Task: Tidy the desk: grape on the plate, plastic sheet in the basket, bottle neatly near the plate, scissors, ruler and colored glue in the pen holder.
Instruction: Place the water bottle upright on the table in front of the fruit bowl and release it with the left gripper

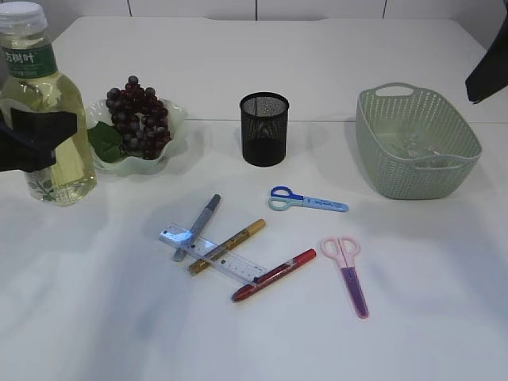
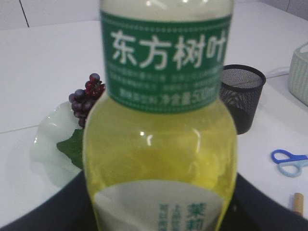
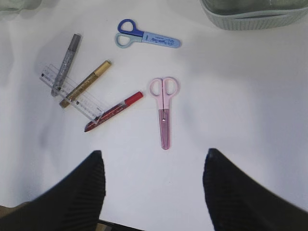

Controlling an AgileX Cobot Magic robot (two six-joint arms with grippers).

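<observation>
My left gripper [image 1: 32, 141] is shut on the upright yellow tea bottle [image 1: 44, 95], left of the pale green plate [image 1: 173, 144]; the bottle fills the left wrist view [image 2: 163, 144]. The grape bunch [image 1: 139, 119] lies on the plate. The black mesh pen holder [image 1: 263, 128] stands mid-table. A clear plastic sheet [image 1: 413, 147] lies in the green basket [image 1: 373, 151]. Blue scissors [image 3: 147, 38], pink scissors [image 3: 164, 108], the clear ruler [image 3: 72, 94] and silver [image 3: 66, 62], gold [image 3: 86, 82] and red [image 3: 113, 111] glue pens lie loose. My right gripper [image 3: 154, 154] is open and empty, high above the bare table in front of the pink scissors.
The glue pens cross over the ruler [image 1: 214, 255] in one cluster front of centre. Part of my right arm [image 1: 488, 71] shows at the exterior view's right edge, above the basket. The table's back edge runs behind the plate and basket.
</observation>
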